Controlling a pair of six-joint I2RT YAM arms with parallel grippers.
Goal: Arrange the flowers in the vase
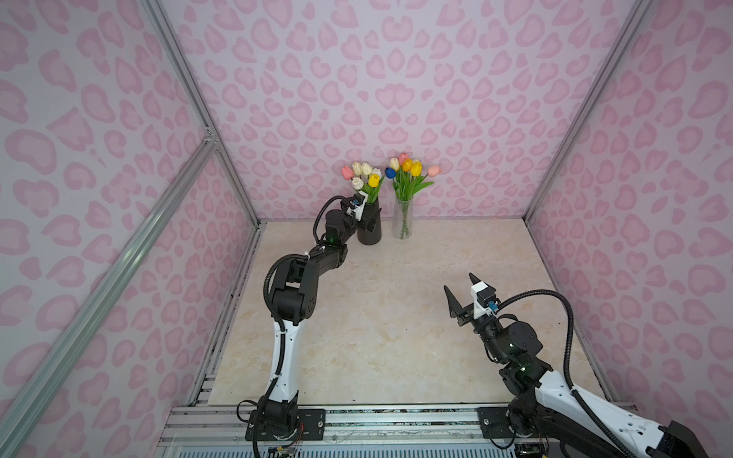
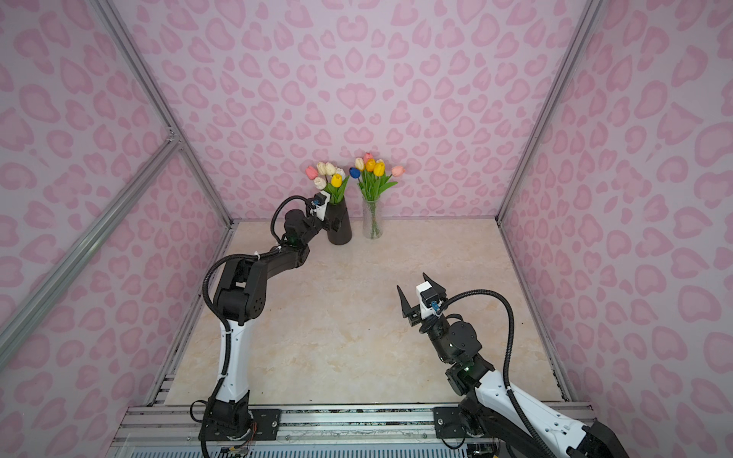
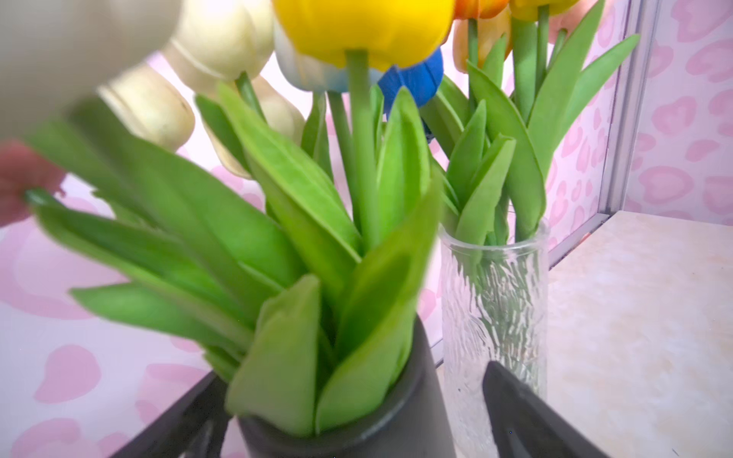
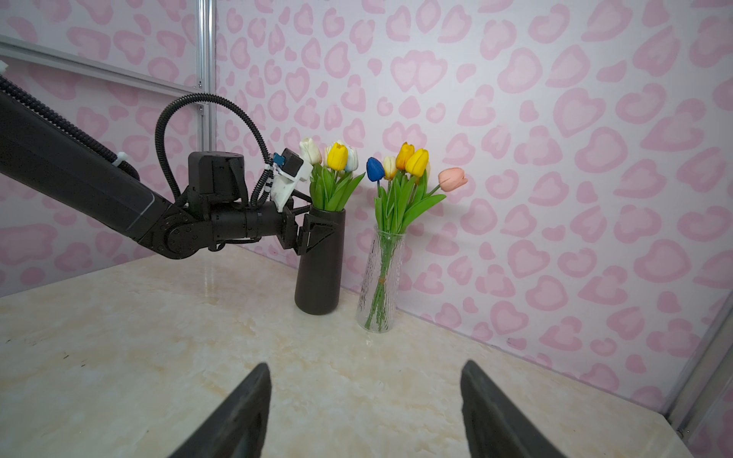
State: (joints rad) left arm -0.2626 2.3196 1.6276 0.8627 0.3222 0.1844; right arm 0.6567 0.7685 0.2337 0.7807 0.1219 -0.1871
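Left end effector (image 3: 353,368) gapes astride one black vase (image 4: 319,269), six flowers (image 1: 363,174) just above it; right end effector (image 1: 459,281) open, empty.

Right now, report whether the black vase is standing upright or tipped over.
Upright. The black vase stands with its base flat on the table, mouth up, tulips rising out of it.
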